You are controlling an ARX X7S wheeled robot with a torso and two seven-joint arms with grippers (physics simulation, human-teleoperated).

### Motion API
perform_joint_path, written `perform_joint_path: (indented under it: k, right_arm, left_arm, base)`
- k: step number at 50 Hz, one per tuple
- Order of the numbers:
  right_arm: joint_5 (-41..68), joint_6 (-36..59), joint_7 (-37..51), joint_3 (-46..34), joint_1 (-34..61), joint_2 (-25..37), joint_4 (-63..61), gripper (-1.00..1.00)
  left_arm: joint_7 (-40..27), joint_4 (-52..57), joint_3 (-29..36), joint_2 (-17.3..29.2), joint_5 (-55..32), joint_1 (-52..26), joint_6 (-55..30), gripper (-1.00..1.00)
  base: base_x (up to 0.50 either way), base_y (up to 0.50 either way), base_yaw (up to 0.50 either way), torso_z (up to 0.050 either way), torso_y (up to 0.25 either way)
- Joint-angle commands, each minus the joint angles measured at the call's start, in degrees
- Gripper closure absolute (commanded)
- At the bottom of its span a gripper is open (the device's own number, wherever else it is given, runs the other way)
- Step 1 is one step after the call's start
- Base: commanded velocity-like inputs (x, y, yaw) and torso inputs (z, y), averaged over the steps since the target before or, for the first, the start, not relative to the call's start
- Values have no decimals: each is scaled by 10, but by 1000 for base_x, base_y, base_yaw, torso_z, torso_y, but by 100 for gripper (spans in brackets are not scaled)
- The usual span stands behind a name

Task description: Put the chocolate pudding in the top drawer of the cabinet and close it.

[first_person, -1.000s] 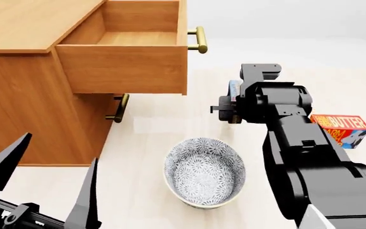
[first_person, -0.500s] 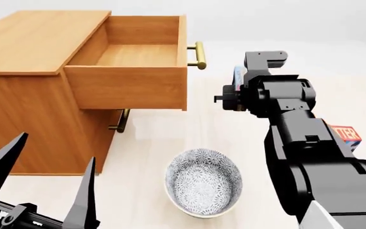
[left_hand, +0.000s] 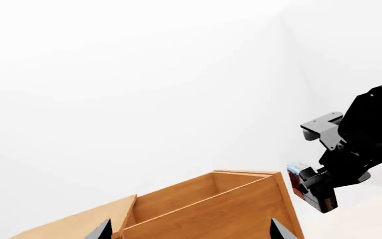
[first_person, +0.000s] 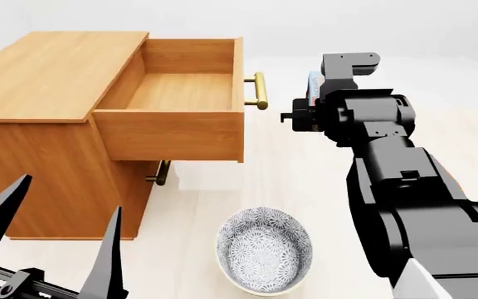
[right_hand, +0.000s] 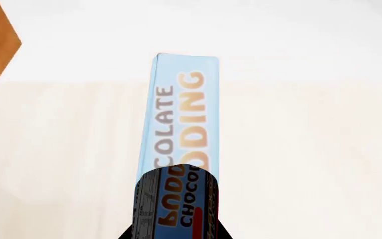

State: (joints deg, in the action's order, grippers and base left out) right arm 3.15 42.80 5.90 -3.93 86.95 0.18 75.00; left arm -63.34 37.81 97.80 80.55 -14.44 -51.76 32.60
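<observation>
Right gripper (first_person: 310, 93): the chocolate pudding (right_hand: 177, 129) is held clamped between the jaws, lifted clear of the table (first_person: 305, 180).
Pudding's place: it is carried in the gripper, level with the brass handle (first_person: 260, 91) of the top drawer (first_person: 185, 93); the handle lies just beside the gripper, on the cabinet's side, with a gap between.
Drawer: it is pulled out of the cabinet (first_person: 40, 124) and nothing is seen inside it; it lies beyond the handle from the gripper.
Left gripper (first_person: 52, 240): the fingers are spread and nothing is gripped; it hangs low, well apart from the pudding.
Handling: the box is judged light, stiff and thin, with smooth printed faces that may slip; a pinch across the two broad faces near one end suits it, as it appears to be held now.
Right wrist view: the lettering on the narrow blue edge is shown, and the box is seen projecting well past the jaws; the drawer opening is not shown.
Head view: the open drawer and the patterned bowl (first_person: 264, 249), near the robot's side of the gripper, are shown, yet the pudding is mostly hidden by the arm.
Left wrist view: the box's red and blue end (left_hand: 298, 175) is seen beside the drawer's front corner.
</observation>
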Motion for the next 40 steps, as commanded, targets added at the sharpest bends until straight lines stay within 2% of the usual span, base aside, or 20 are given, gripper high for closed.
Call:
perform_joint_path:
  k: [1,9,26,32,40]
  right_arm:
    - [6,-12,5,-14,10,-1,0,100]
    - [26,-16,7,-34,17,-1,0,100]
    - [4,-30,2,-16,25,0,0,100]
    - [26,-39,7,-41,29,-1,0,100]
    - [91,-53,12,-112,38,-1,0,100]
  left_arm:
    - [-3,2,-1,3,4,2,1,-100]
    - [-3,3,-2,5,4,3,1,-100]
    - [-3,2,-5,7,2,4,4,-100]
    - [-12,-9,-11,2,-4,2,10,-100]
    - [-7,-12,-9,-4,-13,3,2,-100]
  base:
    - [0,0,0,50,0]
    - [0,0,0,50,0]
    - [0,0,0,50,0]
    - [0,0,0,50,0]
    - [0,0,0,0,0]
